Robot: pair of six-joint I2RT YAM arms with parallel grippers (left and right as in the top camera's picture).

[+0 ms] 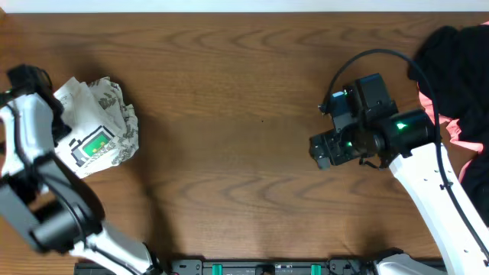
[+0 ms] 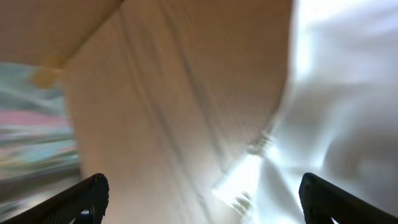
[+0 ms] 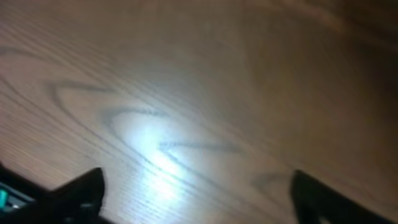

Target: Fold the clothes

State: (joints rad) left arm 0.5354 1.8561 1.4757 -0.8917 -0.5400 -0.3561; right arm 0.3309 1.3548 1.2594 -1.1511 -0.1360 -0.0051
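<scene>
A folded white T-shirt with a green rectangular print [image 1: 95, 143] lies on a folded leaf-print garment [image 1: 121, 114] at the table's left edge. My left gripper [image 2: 202, 199] is open over the white cloth [image 2: 336, 112], its arm above the stack's left side in the overhead view; its jaws do not show there. My right gripper [image 1: 321, 150] is open and empty over bare wood right of centre; the right wrist view [image 3: 196, 196] shows only table between its fingers. A black garment [image 1: 458, 69] and a coral-pink one [image 1: 462, 130] lie heaped at the far right.
The wooden table [image 1: 244, 92] is bare between the two piles. A dark rail [image 1: 267, 267] runs along the front edge. The right arm's cable [image 1: 367, 57] loops above the table near the black garment.
</scene>
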